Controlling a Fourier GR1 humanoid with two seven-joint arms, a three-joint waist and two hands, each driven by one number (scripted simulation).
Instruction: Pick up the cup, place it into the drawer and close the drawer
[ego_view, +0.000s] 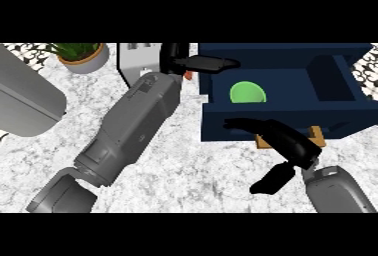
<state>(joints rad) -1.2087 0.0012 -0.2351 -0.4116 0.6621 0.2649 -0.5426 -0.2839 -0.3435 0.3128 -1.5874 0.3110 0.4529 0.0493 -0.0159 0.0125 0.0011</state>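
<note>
The green cup (247, 93) lies inside the open dark blue drawer (218, 127), in its left half. My left hand (179, 57) is stretched far forward at the drawer's back left corner, its fingers (218, 64) straight and pointing right over the rim, holding nothing. My right hand (284, 140) is at the drawer's front panel, fingers (240, 123) relaxed and pointing left along the panel. It covers most of the tan wooden handle (317, 134). A small orange spot shows just under the left hand.
A potted plant (83, 55) stands at the back left. A large grey appliance (26, 100) fills the left edge. A white box (136, 59) stands behind my left forearm. The marble counter (192, 170) runs in front of the drawer.
</note>
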